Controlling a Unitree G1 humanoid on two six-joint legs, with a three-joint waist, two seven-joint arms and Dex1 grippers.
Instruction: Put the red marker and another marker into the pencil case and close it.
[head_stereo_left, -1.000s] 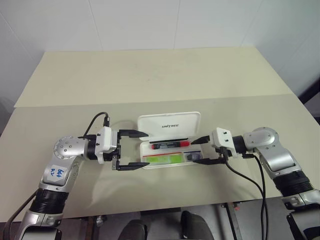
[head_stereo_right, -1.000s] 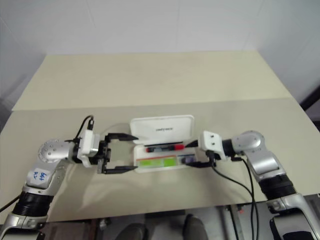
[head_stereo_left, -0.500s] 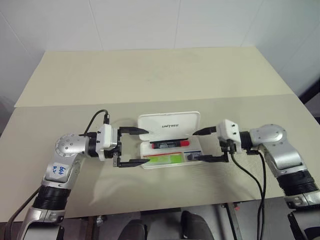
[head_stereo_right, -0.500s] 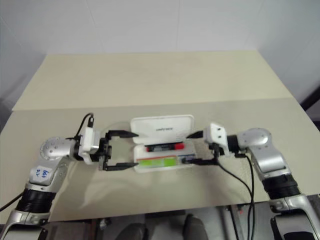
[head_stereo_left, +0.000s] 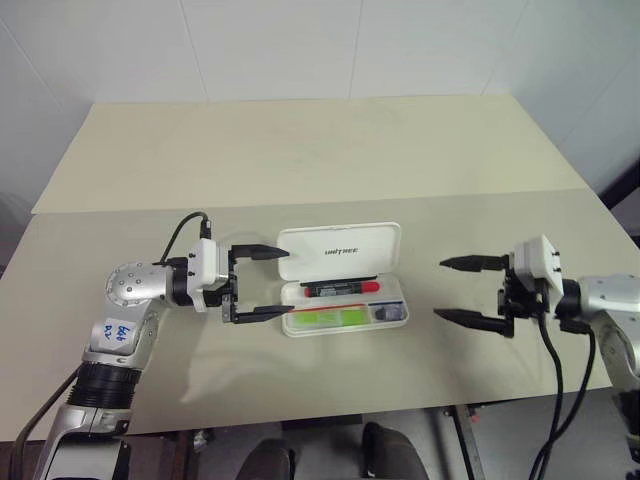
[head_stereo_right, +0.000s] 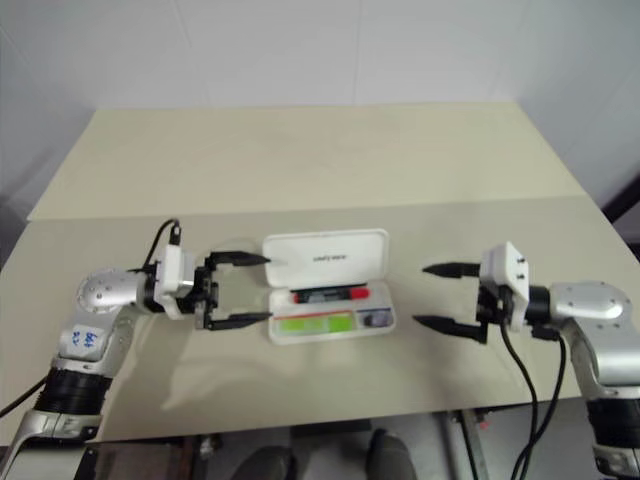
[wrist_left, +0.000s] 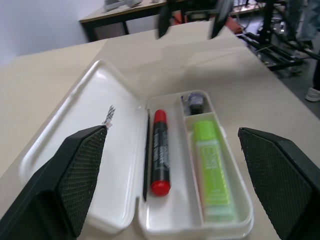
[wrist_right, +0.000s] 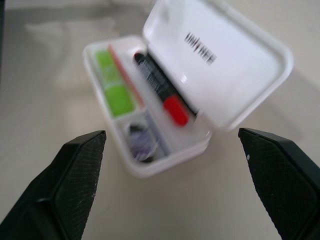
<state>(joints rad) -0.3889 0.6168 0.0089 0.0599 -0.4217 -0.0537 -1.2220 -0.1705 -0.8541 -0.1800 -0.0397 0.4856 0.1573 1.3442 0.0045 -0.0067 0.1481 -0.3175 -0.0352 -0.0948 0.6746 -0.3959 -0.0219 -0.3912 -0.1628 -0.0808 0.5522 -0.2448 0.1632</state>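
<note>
A pale beige table (head_stereo_left: 300, 160) is seen from above, with the task's things gathered at its near middle. The pencil case (head_stereo_left: 343, 278), white with rounded corners, lies open there; its lid is raised toward twelve o'clock, with the printed word facing up, and its tray sits toward six o'clock. To the case's nine o'clock, the left gripper (head_stereo_left: 265, 283) is held level with its two black fingers spread apart, one beside the lid's corner and the other beside the tray's end, nothing being clamped between them. To the case's three o'clock and well apart from it, the right gripper (head_stereo_left: 455, 290) is likewise held wide apart and empty. Inside the tray, the red marker (head_stereo_left: 340, 288) is laid along the hinge side, and another marker (head_stereo_left: 327, 318), flat and light green, is laid in the front compartment. A small dark object (wrist_left: 195, 102) rests in the end compartment. Both markers are judged to be stowed; only the lid's closing is judged to be left.
</note>
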